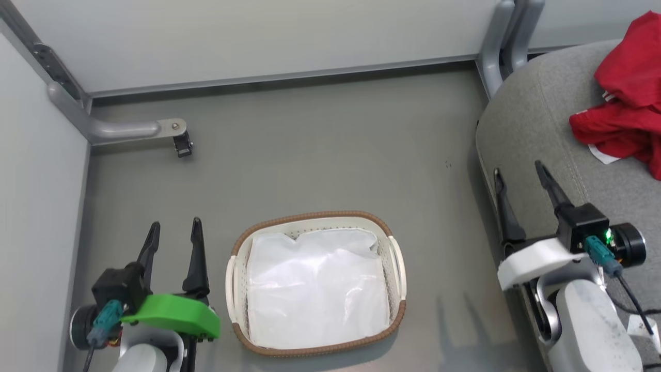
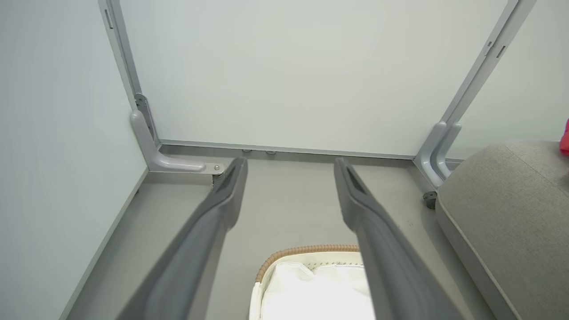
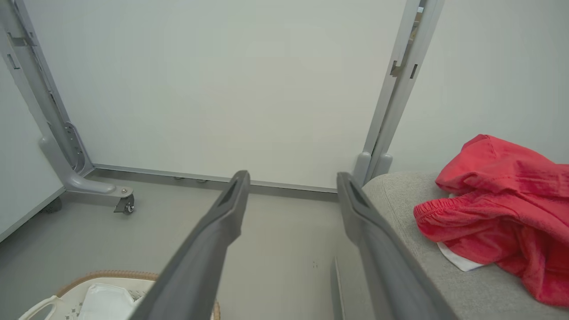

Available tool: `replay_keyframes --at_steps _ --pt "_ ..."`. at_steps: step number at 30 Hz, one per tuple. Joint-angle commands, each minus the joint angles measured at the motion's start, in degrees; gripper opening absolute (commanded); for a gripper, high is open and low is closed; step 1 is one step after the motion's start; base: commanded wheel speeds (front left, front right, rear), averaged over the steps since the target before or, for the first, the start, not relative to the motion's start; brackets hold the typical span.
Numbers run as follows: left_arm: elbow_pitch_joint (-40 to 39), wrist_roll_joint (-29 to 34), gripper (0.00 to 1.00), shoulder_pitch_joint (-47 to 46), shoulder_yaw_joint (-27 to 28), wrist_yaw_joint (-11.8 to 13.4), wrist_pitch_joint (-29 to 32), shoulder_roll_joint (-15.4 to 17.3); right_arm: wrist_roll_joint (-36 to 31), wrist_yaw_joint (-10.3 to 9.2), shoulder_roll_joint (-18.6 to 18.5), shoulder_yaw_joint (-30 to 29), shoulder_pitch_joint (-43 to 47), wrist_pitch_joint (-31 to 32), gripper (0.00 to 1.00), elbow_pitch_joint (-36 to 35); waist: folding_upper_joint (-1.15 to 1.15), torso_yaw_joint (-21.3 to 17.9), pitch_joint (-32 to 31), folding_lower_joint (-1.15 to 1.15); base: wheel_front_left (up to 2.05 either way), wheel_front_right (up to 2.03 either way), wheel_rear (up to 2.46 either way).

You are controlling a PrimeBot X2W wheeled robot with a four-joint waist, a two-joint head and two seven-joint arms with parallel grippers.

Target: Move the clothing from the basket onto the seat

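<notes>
Head view: clothing (image 1: 627, 98) already on the seat (image 1: 537, 119).
Your left gripper (image 1: 175, 223) and right gripper (image 1: 518, 167) gape empty; you probably just withdraw.

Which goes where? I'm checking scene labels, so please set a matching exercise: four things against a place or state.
Things:
1. clothing
2. basket
3. white sheet
4. left end effector

Places or states:
a. open, to the left of the basket
b. standing on the floor
c. lying on the seat
d. inside the basket

Pairs: 1-c, 2-b, 3-d, 4-a
</notes>
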Motion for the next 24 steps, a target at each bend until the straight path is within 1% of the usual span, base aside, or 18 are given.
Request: replay_keyframes --at_steps 1,3,8,15,20,24 --pt "-0.3 1.2 1.00 2.2 1.3 -0.2 0.0 -0.7 0.5 -0.08 -0.1 0.2 2.7 -0.1 1.00 -0.8 0.00 2.2 -3.0 0.00 0.00 0.00 0.00" --pt "-0.6 2.7 1.00 4.0 2.9 -0.6 0.0 -1.5 2.8 -0.08 0.0 1.8 4.8 -0.1 1.00 -2.0 0.00 2.3 -3.6 0.00 0.00 0.00 0.00" --pt "-1.0 5.3 1.00 7.9 6.8 -1.5 0.0 -3.8 6.1 -0.08 -0.1 3.9 9.1 -0.1 1.00 -3.9 0.00 1.8 -5.0 0.00 0.00 0.00 0.00" --pt "-0.7 8.7 1.00 11.9 10.3 -3.6 0.0 -6.3 7.3 -0.08 0.0 6.6 12.7 -0.1 1.00 -3.9 0.00 1.7 -6.8 0.00 0.00 0.00 0.00" --pt "-0.6 10.0 1.00 13.3 12.3 -5.9 0.0 -7.6 7.7 -0.08 0.0 7.1 14.1 -0.1 1.00 -3.6 0.00 2.1 -7.6 0.00 0.00 0.00 0.00" --pt "-0.2 11.2 1.00 13.4 13.3 -7.2 0.0 -8.4 8.0 -0.08 0.0 7.0 14.2 -0.1 1.00 -3.6 0.00 2.4 -8.1 0.00 0.00 0.00 0.00"
